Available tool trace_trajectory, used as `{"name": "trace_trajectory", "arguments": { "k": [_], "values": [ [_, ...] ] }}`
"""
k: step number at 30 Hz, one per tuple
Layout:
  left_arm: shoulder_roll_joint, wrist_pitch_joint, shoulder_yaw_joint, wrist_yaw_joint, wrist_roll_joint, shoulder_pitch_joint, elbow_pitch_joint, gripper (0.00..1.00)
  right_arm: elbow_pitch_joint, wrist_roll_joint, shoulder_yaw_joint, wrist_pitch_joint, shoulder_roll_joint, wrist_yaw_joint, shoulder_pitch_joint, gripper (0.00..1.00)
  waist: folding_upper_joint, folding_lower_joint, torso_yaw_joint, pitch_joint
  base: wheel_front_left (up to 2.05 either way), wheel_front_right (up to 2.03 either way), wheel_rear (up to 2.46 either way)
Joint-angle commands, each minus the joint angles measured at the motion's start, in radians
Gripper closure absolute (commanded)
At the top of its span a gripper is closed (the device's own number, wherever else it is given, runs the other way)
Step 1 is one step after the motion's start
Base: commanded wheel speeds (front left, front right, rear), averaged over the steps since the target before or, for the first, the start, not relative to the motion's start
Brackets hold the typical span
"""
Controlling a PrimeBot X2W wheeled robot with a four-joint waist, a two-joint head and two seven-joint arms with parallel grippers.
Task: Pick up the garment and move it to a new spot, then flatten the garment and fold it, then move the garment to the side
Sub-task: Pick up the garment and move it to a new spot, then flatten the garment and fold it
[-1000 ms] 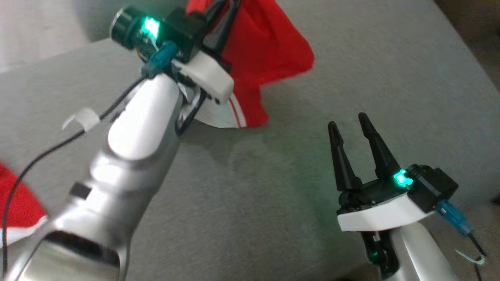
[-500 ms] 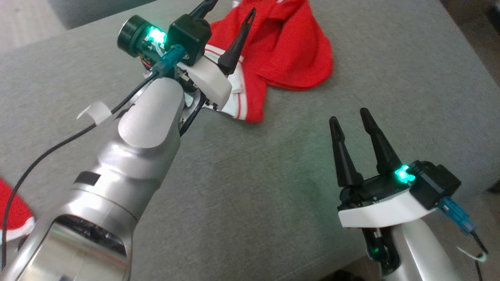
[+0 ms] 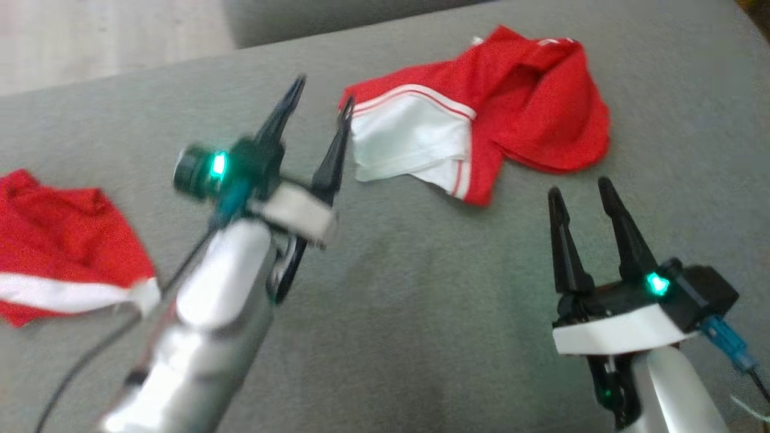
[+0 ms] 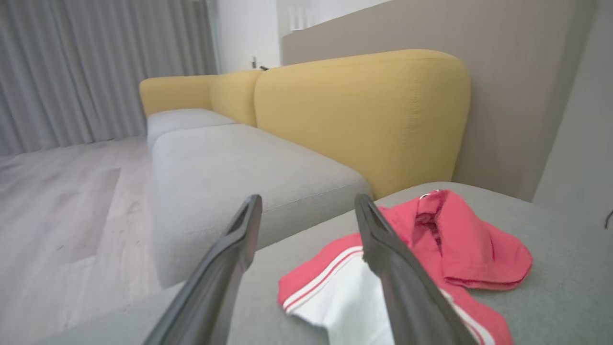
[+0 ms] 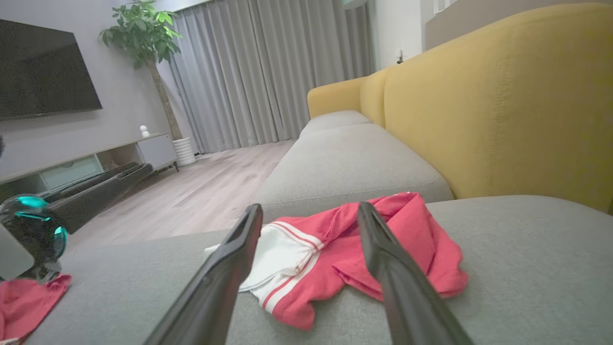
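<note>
A red garment with a white panel and red-and-white stripes (image 3: pixel 481 135) lies crumpled on the grey seat cushion (image 3: pixel 409 313), toward the far right. My left gripper (image 3: pixel 322 99) is open and empty, its fingertips just left of the garment's white panel, apart from it. The left wrist view has the garment (image 4: pixel 431 258) low on the right, past my open left gripper (image 4: pixel 309 203). My right gripper (image 3: pixel 577 189) stands open and empty, nearer than the garment. In the right wrist view the garment (image 5: pixel 345 254) lies just beyond my right gripper (image 5: pixel 309 211).
A second red cloth with a white band (image 3: pixel 66 246) lies at the cushion's left edge, also in the right wrist view (image 5: pixel 28 302). A yellow sofa back (image 5: pixel 498 100) rises behind the cushion. Wooden floor (image 4: pixel 62 211) lies off its far edge, with a TV stand (image 5: pixel 86 163).
The left gripper let go of the garment, opened, and drew back toward me; the garment now lies on the cushion. The head view shifted too. The right gripper stays open.
</note>
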Motion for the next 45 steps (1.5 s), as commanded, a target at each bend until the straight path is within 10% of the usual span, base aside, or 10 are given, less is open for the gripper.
{"name": "trace_trajectory", "arguments": {
  "k": [1, 15, 29, 45],
  "values": [
    [0.030, -0.008, 0.046, 0.013, 0.004, 0.012, -0.060, 0.00, -0.028, -0.009, 0.016, -0.011, -0.004, -0.001, 0.001, 0.00, -0.0001, 0.0001, 0.055, -0.037, 0.00, 0.00, 0.00],
    [0.038, -0.008, 0.174, 0.139, 0.102, 0.486, -0.400, 0.00, -0.018, -0.046, -0.018, -0.011, -0.004, -0.001, 0.059, 0.00, -0.0001, 0.0001, 0.134, -0.074, 0.00, 0.00, 0.00],
    [0.054, 0.030, 0.062, 0.011, 0.234, 0.296, -0.209, 0.00, -0.026, -0.038, -0.005, -0.011, -0.004, -0.001, 0.020, 0.00, -0.0001, 0.0001, 0.065, 0.033, 0.00, 0.00, 0.00],
    [-0.017, 0.139, 0.106, -0.081, 0.042, 0.037, 0.061, 0.00, -0.028, 0.010, 0.022, -0.011, -0.004, -0.001, -0.041, 0.00, -0.0001, 0.0001, -0.086, 0.159, 0.00, 0.00, 0.00]
  ]
}}
